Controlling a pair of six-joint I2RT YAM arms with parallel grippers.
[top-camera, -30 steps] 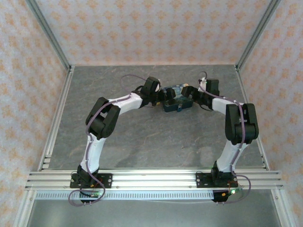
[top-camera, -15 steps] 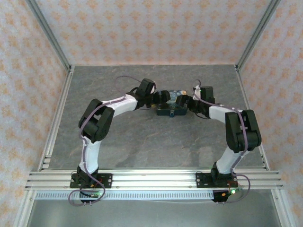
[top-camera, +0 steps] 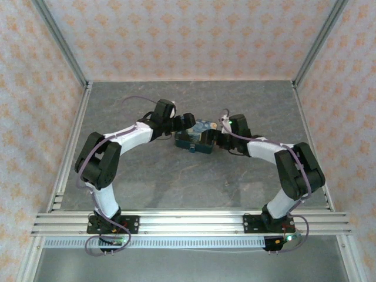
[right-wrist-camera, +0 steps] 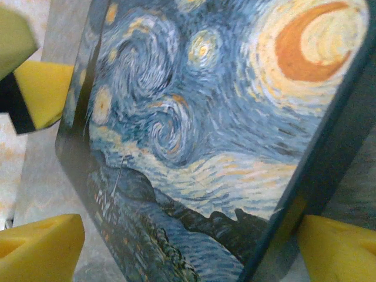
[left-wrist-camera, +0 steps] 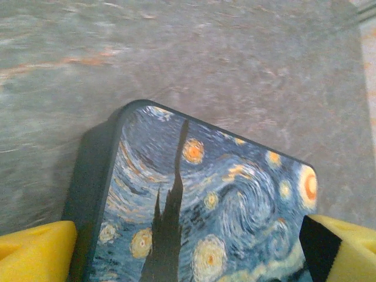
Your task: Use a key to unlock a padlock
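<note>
The blue-and-yellow swirly painted tin (top-camera: 198, 136) sits at the middle of the grey table, held between both grippers. My left gripper (top-camera: 187, 124) comes in from the tin's left and my right gripper (top-camera: 215, 140) from its right. In the left wrist view the tin lid (left-wrist-camera: 200, 205) spans the space between the yellow fingers (left-wrist-camera: 36, 252) of the left gripper (left-wrist-camera: 188, 249). In the right wrist view the tin (right-wrist-camera: 223, 129) looks tilted, wedged between the pads (right-wrist-camera: 338, 249) of the right gripper (right-wrist-camera: 188, 249). The padlock and the key are hidden.
The grey stone-patterned table top (top-camera: 176, 182) lies inside aluminium frame posts (top-camera: 59, 53) and patterned walls. A rail (top-camera: 188, 222) runs along the near edge by the arm bases. A yellow finger of the left gripper (right-wrist-camera: 41, 88) shows beyond the tin's far edge.
Both arms have swung to the left and slightly nearer, carrying the painted tin with them from right of centre to the table's middle.
</note>
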